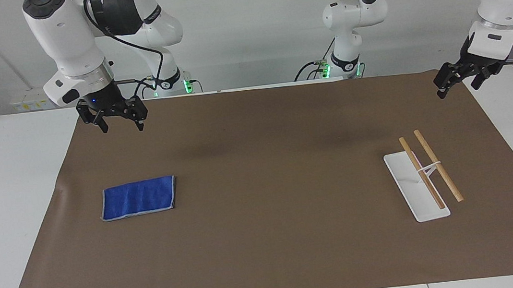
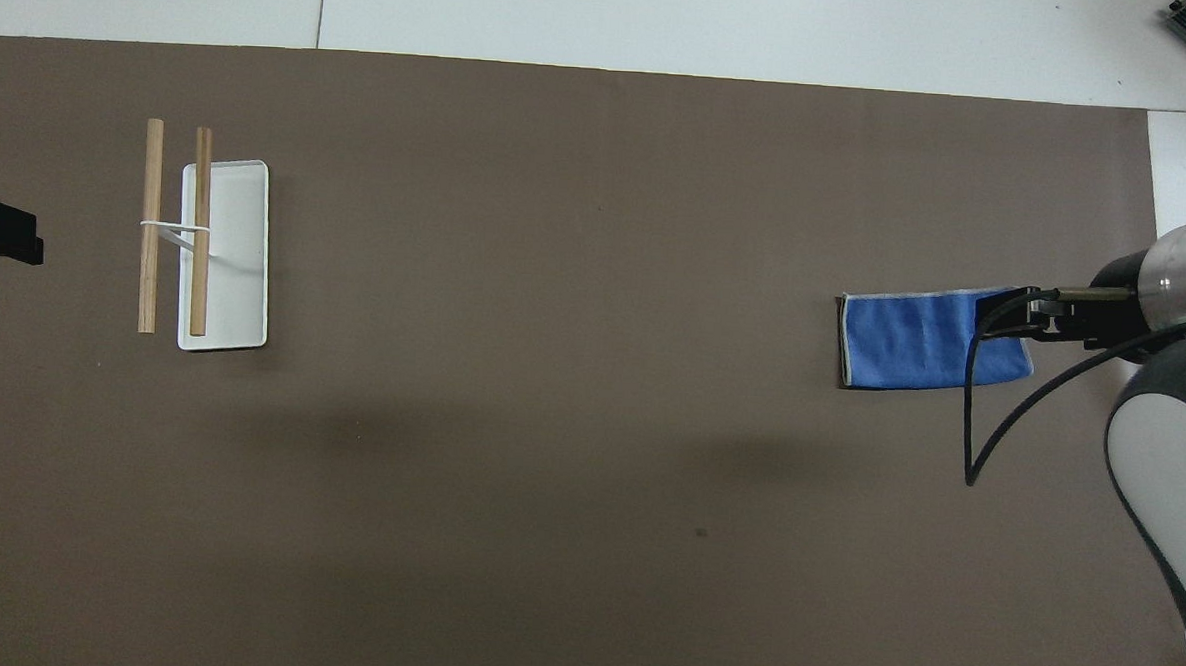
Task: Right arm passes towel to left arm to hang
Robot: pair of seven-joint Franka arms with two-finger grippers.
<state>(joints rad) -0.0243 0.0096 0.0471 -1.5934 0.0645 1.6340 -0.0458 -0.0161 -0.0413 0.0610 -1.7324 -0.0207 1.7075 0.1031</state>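
Towel (image 1: pixel 138 197) flat on the brown mat (image 1: pixel 267 239), untouched, at the right arm's end of the table.

In the facing view the towel lies at about eight o'clock from the mat's centre, the rack (image 1: pixel 422 178) at about four o'clock, well apart from it at the left arm's end. The rack is a white tray with two wooden bars raised over it. The right gripper (image 1: pixel 119 122) hangs in the air at ten o'clock over the mat's edge by the robots, fingers apart, empty. The left gripper (image 1: pixel 459 80) hovers at two o'clock over the mat's corner, fingers apart too, holding nothing.
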